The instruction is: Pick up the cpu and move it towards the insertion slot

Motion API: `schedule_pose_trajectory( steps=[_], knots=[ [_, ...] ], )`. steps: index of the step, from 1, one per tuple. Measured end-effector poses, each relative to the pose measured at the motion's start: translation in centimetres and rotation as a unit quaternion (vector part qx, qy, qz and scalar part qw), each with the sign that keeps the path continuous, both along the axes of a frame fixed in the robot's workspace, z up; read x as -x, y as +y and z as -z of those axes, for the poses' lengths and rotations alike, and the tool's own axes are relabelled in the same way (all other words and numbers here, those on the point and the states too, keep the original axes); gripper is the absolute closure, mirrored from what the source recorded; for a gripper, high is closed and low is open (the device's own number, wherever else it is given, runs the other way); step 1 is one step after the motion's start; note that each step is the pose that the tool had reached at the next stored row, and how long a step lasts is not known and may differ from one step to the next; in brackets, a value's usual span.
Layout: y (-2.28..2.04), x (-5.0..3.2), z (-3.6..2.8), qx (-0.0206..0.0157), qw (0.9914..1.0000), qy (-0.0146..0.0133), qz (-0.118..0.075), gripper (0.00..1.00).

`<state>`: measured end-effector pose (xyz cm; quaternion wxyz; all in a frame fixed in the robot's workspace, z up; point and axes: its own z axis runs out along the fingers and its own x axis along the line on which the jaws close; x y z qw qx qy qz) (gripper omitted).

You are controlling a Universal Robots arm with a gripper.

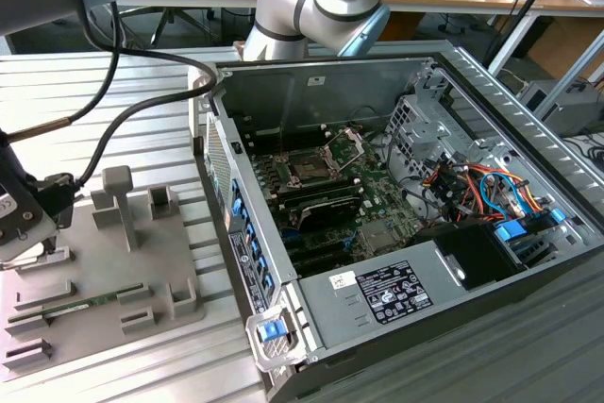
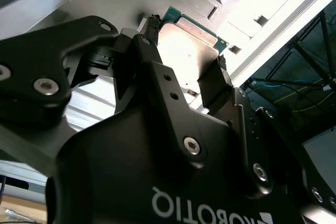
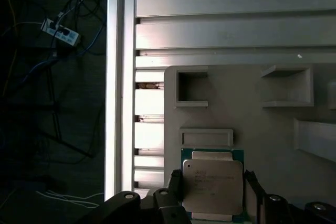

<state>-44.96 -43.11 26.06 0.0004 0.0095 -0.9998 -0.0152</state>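
The cpu (image 3: 212, 184) is held between the jaws, above the grey tray (image 3: 273, 140). The jaws stand narrow and press its two opposite edges. The insertion slot (image 1: 311, 167) sits well apart from them, inside the open computer case (image 1: 283, 92). A sound grip means even pressure on both edges, with the chip level and clear of the tray's raised ribs.

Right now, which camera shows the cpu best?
The first wrist view: the cpu shows face-on, silvery top plain, above the grey tray. The second wrist view catches it slantwise behind the gripper. In the exterior view the gripper covers it.
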Motion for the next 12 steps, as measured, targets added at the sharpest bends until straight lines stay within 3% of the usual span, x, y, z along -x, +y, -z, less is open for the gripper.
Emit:
schedule_pose_trajectory(
  steps=[12],
  knots=[
    [0.0,0.0,-0.82,0.0,1.0,0.0001,0.0,0.45]
  ],
)
